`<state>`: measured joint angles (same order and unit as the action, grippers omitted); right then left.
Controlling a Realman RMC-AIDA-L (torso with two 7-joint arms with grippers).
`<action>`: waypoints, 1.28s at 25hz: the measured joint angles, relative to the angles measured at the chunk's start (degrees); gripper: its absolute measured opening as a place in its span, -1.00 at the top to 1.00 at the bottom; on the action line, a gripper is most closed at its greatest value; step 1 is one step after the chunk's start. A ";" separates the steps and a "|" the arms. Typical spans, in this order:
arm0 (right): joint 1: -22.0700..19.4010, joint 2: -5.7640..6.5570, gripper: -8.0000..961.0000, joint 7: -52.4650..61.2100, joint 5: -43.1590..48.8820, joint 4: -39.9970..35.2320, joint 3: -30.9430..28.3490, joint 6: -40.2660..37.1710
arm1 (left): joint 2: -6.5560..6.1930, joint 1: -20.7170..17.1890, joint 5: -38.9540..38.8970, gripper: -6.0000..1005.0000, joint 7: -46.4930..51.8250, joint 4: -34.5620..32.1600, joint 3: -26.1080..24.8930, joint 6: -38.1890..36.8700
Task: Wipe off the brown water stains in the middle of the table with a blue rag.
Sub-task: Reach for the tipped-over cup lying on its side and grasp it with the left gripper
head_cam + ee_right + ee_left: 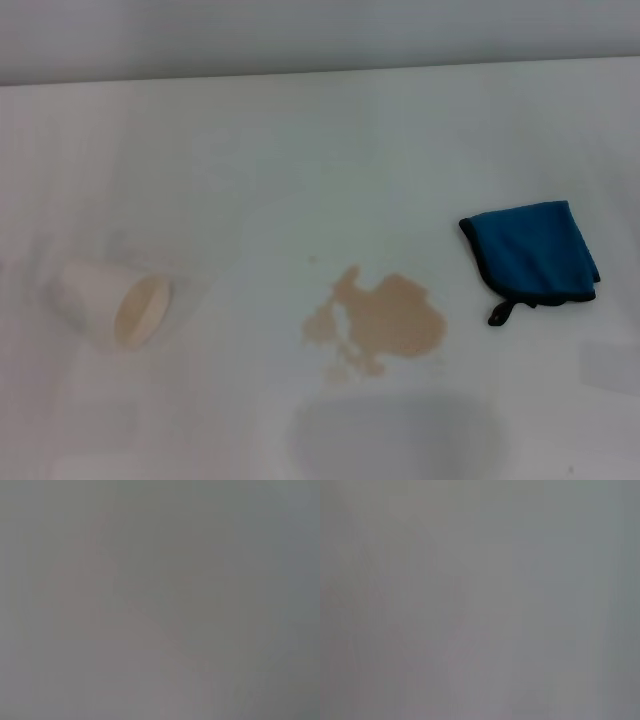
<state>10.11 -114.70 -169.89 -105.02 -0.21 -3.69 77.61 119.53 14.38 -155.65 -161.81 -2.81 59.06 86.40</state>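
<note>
A: Head view, quick pass. White tabletop (pixel 300 150), stains (pixel 385 318) mid-width, toward the near edge. Rag (pixel 532 258) lies toward the right edge, level with the stains but apart from them, not touching.

B: Arms?

A: Neither tool shows in the head view. Both wrist views are blank grey, nothing readable. So can't tell how far open either tool is, or whether it holds anything. The rag lies loose on the tabletop, nothing on it.

B: Step?

A: Looks like the very start: rag not picked up, stains untouched. Next move, my guess: the right arm, being nearer, comes in over the rag, grips the bunched cloth, lifts, then carries it across to the stains.

B: Stains' look?

A: Light tan, flat, irregular blotch, small splotches on its left and near side. About rag-sized.

B: Rag?

A: Blue, folded, dark edging, short black loop tag at its near-left corner. Soft, so it should crumple when pinched.

B: Anything else?

A: Paper cup (pixel 112 303) on its side toward the left edge, mouth facing the near-right, well apart from the stains.
</note>
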 joint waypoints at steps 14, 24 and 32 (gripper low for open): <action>-0.09 0.00 -0.73 0.00 0.00 0.13 0.00 0.09 | -0.08 0.04 0.00 -0.74 0.00 -0.40 0.00 0.00; -0.16 0.00 -0.73 0.00 0.00 0.00 0.00 0.05 | -0.09 0.44 -0.38 -0.74 0.01 -0.05 -0.31 0.00; 0.27 0.01 -0.73 0.00 0.00 -0.33 0.00 -2.25 | -0.40 -0.78 2.30 -0.74 2.66 -0.36 0.18 4.12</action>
<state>10.38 -114.69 -169.89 -105.03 -0.55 -3.69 75.36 119.13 13.60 -153.35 -159.15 -3.17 59.24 90.52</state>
